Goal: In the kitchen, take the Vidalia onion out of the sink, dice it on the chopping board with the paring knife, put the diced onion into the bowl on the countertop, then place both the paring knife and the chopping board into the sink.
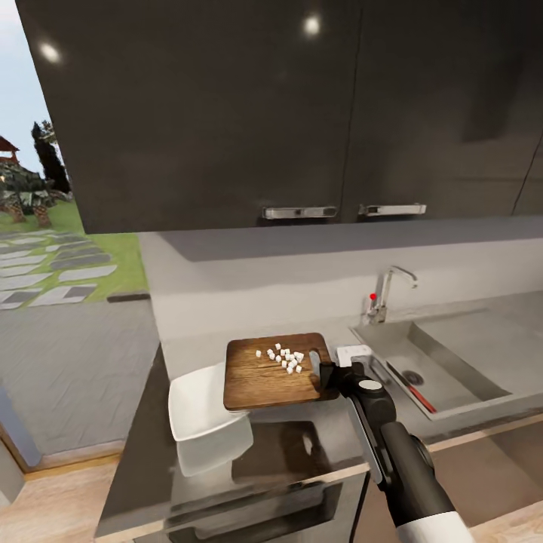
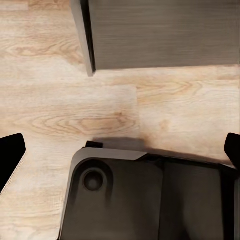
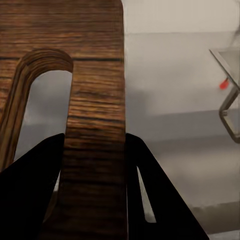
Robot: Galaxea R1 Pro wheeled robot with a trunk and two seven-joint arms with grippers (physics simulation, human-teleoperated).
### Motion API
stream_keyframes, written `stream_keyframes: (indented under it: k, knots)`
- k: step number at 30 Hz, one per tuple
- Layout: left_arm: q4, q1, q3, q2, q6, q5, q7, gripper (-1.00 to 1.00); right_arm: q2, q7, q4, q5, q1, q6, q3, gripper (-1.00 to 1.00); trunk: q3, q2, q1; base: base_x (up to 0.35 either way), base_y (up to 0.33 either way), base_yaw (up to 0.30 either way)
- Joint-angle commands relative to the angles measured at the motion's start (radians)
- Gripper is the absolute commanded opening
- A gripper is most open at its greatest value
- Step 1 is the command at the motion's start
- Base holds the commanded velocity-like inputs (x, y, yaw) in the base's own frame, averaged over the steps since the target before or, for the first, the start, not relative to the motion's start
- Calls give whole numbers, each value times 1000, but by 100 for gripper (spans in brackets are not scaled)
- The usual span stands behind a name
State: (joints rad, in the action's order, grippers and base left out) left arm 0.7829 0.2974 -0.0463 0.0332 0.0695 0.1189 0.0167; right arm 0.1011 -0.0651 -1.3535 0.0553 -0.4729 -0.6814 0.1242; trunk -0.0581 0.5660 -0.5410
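Grey kitchen surface (image 1: 196,343) under dark cabinets (image 1: 226,113), sink (image 1: 452,362) at right holding knife (image 1: 411,388), right gripper (image 1: 329,375) clamped on lifted chopping board (image 1: 275,373) bearing diced onion (image 1: 285,357), bowl (image 1: 197,403) at left edge, left gripper (image 2: 120,150) fingers apart over wood floor (image 2: 75,110).

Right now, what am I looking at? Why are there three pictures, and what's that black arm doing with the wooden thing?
It's a pretend kitchen in a computer, with a robot that has two arms. The big picture comes from a camera on its head. The other two come from cameras by each gripper. The right gripper has its jaws closed on the handle end of the board, lifting it over the bowl. Little white onion cubes sit on the board. The knife already lies in the sink. The close-up of wood is the right wrist camera seeing the board. The left wrist camera is looking down at the floor.
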Motion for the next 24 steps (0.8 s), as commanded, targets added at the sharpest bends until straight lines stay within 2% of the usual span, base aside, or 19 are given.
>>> stream_keyframes:
  k: [1,17,24]
  knots:
    - [1,0,-1,1,1,10,2,100,0,-2,-1,4,-1,-6,2,-100,0,2,-1,164,145,0]
    - [1,0,-1,1,1,10,2,100,2,-1,-1,5,-1,-6,2,-100,26,2,-1,26,286,0]
    - [2,0,-1,0,1,10,2,100,3,-2,-1,5,-1,-6,2,-100,33,2,-1,129,230,0]
